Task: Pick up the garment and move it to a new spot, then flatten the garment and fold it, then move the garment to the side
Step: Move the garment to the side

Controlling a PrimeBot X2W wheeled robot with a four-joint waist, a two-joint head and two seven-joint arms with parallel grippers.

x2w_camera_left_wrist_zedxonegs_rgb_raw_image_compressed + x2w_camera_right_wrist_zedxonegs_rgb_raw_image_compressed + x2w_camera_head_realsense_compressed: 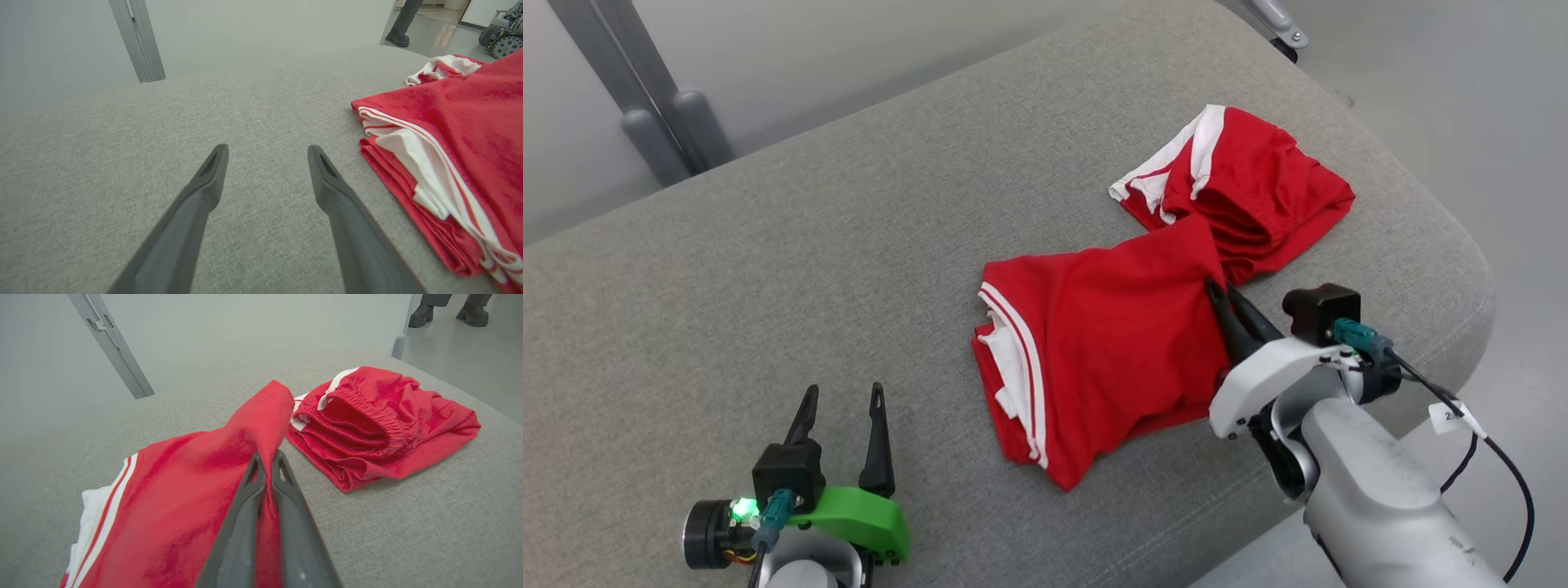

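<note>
Two grippers in frame. Left gripper (843, 389) sits lower left over bare cushion (768, 269), fingers spread wide with nothing between them. In the left wrist view its fingers point across grey fabric, with the garment's striped edge off to their right, not touching.

Garment (1094, 343) is red with white stripes and lies centre-right on the cushion. It is a flat, layered section with the trimmed edge facing left, and a white inner layer peeks out there.

Right gripper (1219, 286) comes in from lower right, jaws pinched shut on a fold of red cloth at the flat section's far right corner. The right wrist view shows the cloth sandwiched between the fingers and rising in a ridge past the tips.

Further right is a bunched red heap (1258, 188) with an elastic waistband and a white side panel, near the cushion's rounded right corner. The ridge touches or overlaps it. Can't tell whether heap and flat section are one piece.

Boots (423, 314) of a person stand on the floor past the cushion, top right of the right wrist view.
</note>
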